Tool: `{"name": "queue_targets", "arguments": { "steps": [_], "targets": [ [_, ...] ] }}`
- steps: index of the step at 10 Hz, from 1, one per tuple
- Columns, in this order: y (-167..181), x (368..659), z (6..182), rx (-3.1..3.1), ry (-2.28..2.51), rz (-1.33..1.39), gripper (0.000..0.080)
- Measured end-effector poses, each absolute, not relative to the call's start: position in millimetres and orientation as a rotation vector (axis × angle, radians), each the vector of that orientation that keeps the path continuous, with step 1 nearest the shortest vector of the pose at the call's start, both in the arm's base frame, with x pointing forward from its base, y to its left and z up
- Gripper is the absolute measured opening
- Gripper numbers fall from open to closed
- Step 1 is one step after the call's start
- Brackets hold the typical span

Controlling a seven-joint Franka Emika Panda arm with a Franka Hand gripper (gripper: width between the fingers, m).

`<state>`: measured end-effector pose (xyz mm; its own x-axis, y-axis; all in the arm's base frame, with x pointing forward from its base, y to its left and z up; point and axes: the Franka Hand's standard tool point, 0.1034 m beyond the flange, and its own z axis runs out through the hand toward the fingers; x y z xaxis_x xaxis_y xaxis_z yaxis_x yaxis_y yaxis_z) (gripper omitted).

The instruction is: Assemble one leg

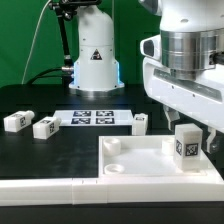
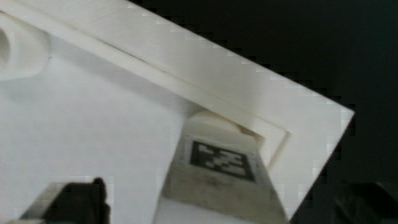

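Black, matte tabletop (image 1: 40, 155) fills the scene, with a green curtain (image 1: 22, 40) hanging behind it on the exterior view's left. The arm's smooth white base (image 1: 95, 60) stands at the back, with a blue glow at its foot. A thin flat marker board (image 1: 95, 118) with square black-and-white tags lies in front of that base.

A big flat white panel (image 1: 140, 165) of smooth plastic lies near the front edge. It has a raised rim and round sockets (image 1: 112, 146) in its surface. The leg (image 1: 187, 145), a small white block with a black-and-white tag on its face, stands upright on the panel's near corner at the exterior view's right. The wrist view shows the leg (image 2: 222, 165) tucked right into that corner.

The gripper (image 1: 191, 128) hangs over this leg with its jaws spread. In the wrist view one dark finger (image 2: 75, 200) is clear of the block, with bare panel showing between them.

Three more blocks of the same kind rest on the table. Two (image 1: 16, 121) (image 1: 45, 127) are at the exterior view's left, and one (image 1: 140, 122) is just beside the marker board.
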<state>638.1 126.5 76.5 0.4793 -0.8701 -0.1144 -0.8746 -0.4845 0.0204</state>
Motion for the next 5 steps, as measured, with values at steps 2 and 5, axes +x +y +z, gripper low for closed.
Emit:
{"name": "queue_targets", "arguments": {
  "steps": [2, 5],
  "targets": [
    [125.6, 638.6, 76.6, -2.816, 1.257, 0.158, 0.0647],
    [125.7, 643.0, 77.7, -2.972, 0.743, 0.106, 0.0649]
  ]
}}
